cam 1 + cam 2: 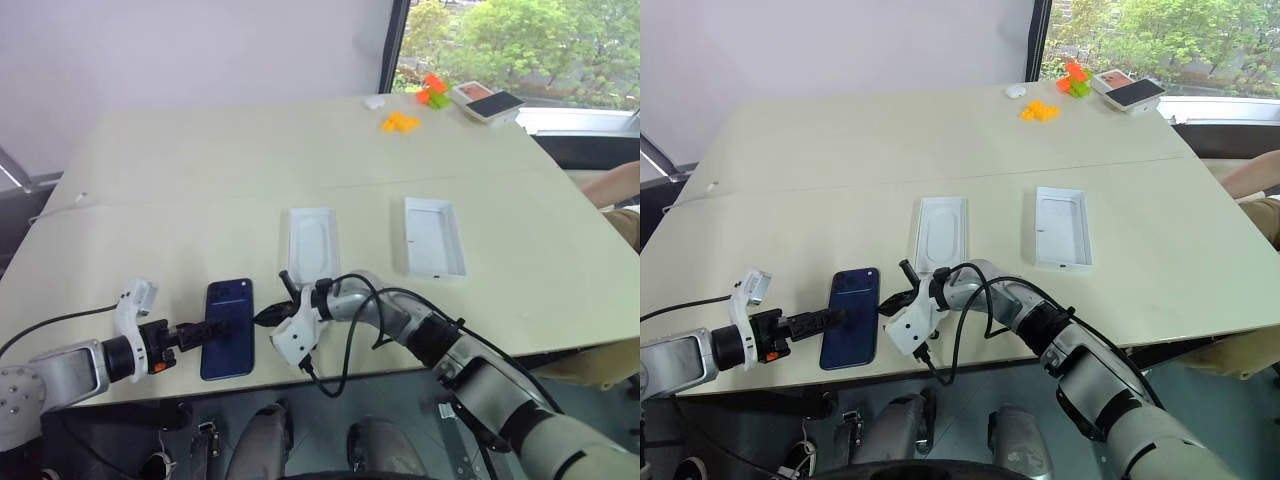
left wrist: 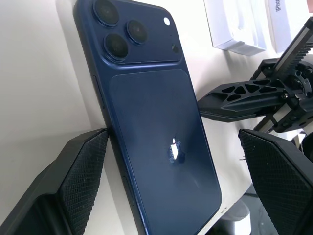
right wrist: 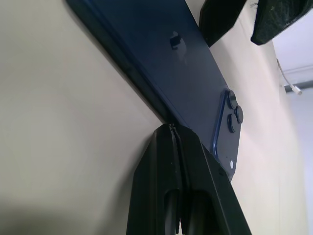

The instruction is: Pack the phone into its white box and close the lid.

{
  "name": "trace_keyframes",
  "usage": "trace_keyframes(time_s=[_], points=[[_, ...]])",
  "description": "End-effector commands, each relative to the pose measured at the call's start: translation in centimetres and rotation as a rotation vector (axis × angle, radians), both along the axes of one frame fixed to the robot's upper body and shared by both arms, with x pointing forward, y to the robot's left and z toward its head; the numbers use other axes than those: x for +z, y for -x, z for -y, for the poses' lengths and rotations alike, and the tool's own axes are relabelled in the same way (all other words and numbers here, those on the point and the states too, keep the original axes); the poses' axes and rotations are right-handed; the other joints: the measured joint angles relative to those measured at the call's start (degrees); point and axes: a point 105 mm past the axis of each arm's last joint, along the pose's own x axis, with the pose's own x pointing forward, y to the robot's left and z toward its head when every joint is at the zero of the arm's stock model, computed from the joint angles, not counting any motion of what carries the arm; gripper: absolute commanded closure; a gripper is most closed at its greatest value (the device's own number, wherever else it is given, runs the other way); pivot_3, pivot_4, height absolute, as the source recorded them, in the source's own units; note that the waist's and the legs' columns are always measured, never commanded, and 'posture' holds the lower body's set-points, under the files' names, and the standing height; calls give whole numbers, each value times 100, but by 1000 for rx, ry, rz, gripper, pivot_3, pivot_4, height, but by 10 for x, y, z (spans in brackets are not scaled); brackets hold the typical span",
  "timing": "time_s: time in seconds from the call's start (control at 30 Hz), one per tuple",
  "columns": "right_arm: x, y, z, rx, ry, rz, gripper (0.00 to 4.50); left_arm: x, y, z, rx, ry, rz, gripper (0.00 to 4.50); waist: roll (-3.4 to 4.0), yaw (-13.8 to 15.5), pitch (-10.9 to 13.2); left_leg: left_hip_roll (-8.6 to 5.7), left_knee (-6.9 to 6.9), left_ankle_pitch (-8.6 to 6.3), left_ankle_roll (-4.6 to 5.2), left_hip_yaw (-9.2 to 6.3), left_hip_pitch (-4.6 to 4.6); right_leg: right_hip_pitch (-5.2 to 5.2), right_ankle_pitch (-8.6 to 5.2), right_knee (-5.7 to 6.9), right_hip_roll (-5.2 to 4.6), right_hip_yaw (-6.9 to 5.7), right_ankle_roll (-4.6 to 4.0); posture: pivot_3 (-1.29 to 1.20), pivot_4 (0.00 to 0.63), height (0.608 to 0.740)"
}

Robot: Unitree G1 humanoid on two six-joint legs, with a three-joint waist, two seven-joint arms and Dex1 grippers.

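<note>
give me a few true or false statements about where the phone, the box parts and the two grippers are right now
1. The phone lies flat on the table with its back and camera lenses facing up. True.
2. The phone already sits inside the white box. False: the box holds nothing and lies farther back on the table, apart from the phone.
3. The left gripper is open, with one finger on each side of the phone. True.
4. The right gripper is wide open above the phone. False: its fingers are shut together, with the tips at the phone's long edge.
5. The orange blocks lie beside the phone. False: they lie at the far end of the table, near the window.
</note>
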Motion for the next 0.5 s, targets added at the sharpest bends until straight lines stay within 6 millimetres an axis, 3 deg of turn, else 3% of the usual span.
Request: trace_keyframes(time_s=[0.03, 0.5], points=[[-4, 5, -15, 7, -9, -15, 4441, -10, 4, 15, -48, 34, -52, 0, 9, -3, -1, 2, -1, 0, 0, -1, 3, -2, 3, 0, 0, 0, -5, 0, 150, 740], [-7, 6, -18, 6, -15, -24, 4441, -10, 1, 28, -56, 97, -61, 0, 39, -1, -1, 12, -11, -1, -2, -8, 14, -22, 13, 0, -2, -2, -22, 0, 150, 740]])
